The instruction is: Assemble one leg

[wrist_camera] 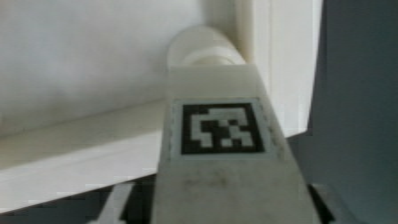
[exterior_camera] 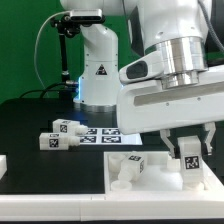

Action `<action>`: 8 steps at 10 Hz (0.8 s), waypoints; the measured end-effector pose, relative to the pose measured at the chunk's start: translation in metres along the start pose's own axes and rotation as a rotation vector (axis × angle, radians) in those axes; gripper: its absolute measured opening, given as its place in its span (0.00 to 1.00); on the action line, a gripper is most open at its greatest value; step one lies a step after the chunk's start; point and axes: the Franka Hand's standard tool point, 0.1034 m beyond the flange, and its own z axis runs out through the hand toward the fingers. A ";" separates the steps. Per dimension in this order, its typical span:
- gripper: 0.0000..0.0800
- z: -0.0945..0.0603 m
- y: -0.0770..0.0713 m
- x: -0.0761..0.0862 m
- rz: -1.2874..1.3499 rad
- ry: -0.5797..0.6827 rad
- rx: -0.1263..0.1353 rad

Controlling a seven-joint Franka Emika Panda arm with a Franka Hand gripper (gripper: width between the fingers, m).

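Note:
My gripper [exterior_camera: 189, 150] is shut on a white leg [exterior_camera: 190, 162] with a black-and-white tag and holds it roughly upright over the right end of the large white panel [exterior_camera: 155, 182]. In the wrist view the held leg [wrist_camera: 221, 130] fills the middle between my jaws [wrist_camera: 222, 208], and its far end lies close to the panel's raised edge [wrist_camera: 276, 50]. I cannot tell whether it touches the panel. A second leg [exterior_camera: 130, 168] rests on the panel. Two more legs [exterior_camera: 66, 127] [exterior_camera: 50, 142] lie on the dark table at the exterior view's left.
The marker board [exterior_camera: 102, 133] lies flat behind the panel, in front of the robot's white base [exterior_camera: 98, 70]. A small white piece [exterior_camera: 3, 164] shows at the exterior view's left edge. Dark table [wrist_camera: 359, 100] lies beyond the panel's edge.

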 end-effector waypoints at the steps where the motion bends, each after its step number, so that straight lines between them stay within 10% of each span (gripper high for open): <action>1: 0.36 0.000 -0.001 0.000 -0.004 0.002 0.000; 8: 0.36 0.000 0.002 -0.001 0.211 -0.003 0.003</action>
